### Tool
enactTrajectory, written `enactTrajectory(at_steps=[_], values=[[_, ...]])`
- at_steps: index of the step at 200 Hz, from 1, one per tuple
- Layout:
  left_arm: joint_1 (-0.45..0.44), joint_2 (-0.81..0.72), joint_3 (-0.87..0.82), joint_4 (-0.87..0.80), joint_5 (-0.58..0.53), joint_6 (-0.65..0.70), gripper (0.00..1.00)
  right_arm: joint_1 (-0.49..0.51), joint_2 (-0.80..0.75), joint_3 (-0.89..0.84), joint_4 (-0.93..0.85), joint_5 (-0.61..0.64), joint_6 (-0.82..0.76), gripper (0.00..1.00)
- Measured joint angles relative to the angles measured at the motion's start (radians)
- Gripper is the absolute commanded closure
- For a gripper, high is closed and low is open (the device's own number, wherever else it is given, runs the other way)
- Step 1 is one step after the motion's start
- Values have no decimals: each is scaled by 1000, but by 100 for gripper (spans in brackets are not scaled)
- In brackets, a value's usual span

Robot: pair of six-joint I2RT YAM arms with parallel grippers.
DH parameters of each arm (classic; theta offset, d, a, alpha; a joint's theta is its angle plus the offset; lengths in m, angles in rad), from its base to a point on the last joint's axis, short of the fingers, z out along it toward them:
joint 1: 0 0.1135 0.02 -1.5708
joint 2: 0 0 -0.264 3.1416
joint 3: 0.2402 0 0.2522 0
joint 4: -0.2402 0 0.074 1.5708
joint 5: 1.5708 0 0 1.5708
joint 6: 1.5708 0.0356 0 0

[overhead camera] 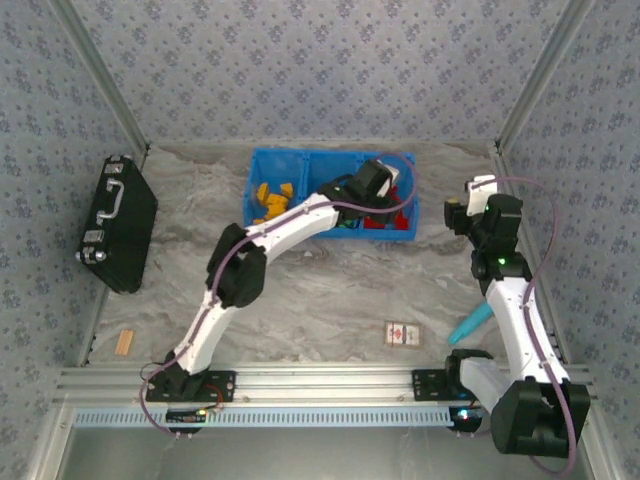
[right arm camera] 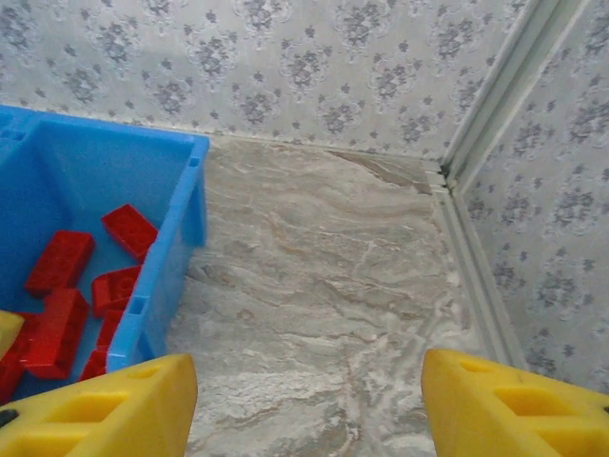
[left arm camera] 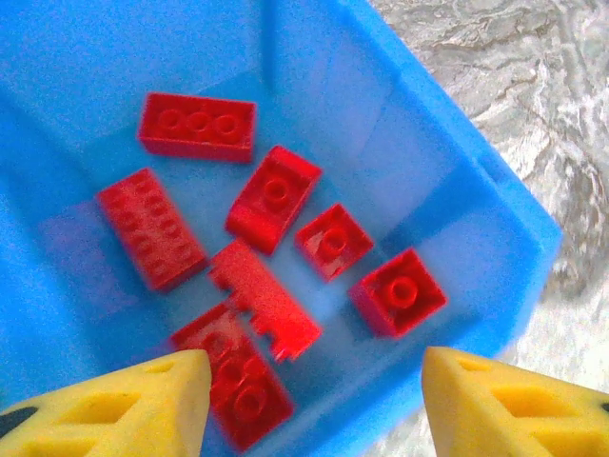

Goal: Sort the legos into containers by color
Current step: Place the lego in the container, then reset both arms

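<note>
As the left claw (left arm camera: 314, 386) hangs spread and empty over the right end of the blue bin (left arm camera: 428, 162), the red legos (left arm camera: 276, 195) lie right under it inside, nearer it than the open right claw (right arm camera: 309, 400).

Black case (overhead camera: 118, 222) lay at left edge of marble table (overhead camera: 330, 290), beside patterned wall (overhead camera: 40, 150). Red-and-white card box (overhead camera: 401, 334) sat front right, near teal stick (overhead camera: 466, 329).
</note>
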Motion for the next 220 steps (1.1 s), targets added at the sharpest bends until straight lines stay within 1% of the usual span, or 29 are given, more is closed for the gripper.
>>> enactTrajectory(at_steps=[19, 32, 54, 68, 83, 88, 91, 93, 113, 117, 121, 145, 168, 181, 197, 208, 220], values=[[16, -204, -179, 39, -44, 61, 36, 0, 0, -72, 12, -64, 40, 35], [44, -382, -313, 86, -80, 97, 33, 2, 0, -126, 13, -102, 70, 34], [134, -716, -575, 192, -163, 140, 27, 10, -1, -204, 18, -130, 107, 32], [214, -922, -755, 252, -242, 159, 24, 15, -7, -246, 26, -132, 120, 30], [282, -1101, -948, 309, -323, 172, 21, 19, -12, -274, 34, -132, 130, 21], [298, -1147, -1011, 319, -347, 172, 20, 21, -13, -279, 38, -130, 131, 14], [308, -1179, -1049, 328, -359, 173, 19, 21, -13, -282, 40, -130, 130, 5], [315, -1199, -1078, 331, -367, 172, 18, 21, -13, -284, 41, -129, 127, 2], [385, -1345, -1322, 348, -463, 152, 8, 27, -16, -299, 71, -115, 135, 1], [399, -1368, -1370, 349, -483, 151, 2, 29, -16, -301, 78, -111, 135, 1], [412, -1384, -1408, 352, -498, 140, 0, 32, -17, -304, 87, -108, 135, 1], [494, -1456, -1611, 409, -564, 107, 0, 51, -8, -325, 148, -82, 134, 1], [593, -1446, -1722, 536, -567, 83, 0, 73, 24, -346, 216, -53, 127, 1], [672, -1407, -1765, 626, -539, 61, 0, 82, 39, -365, 262, -37, 124, 1], [763, -1323, -1796, 740, -495, 41, 0, 90, 60, -383, 306, -21, 124, 1], [794, -1254, -1799, 809, -467, 41, 0, 93, 74, -388, 333, -7, 123, 1], [805, -1167, -1798, 898, -437, 51, 0, 95, 91, -389, 362, 5, 119, 1]])
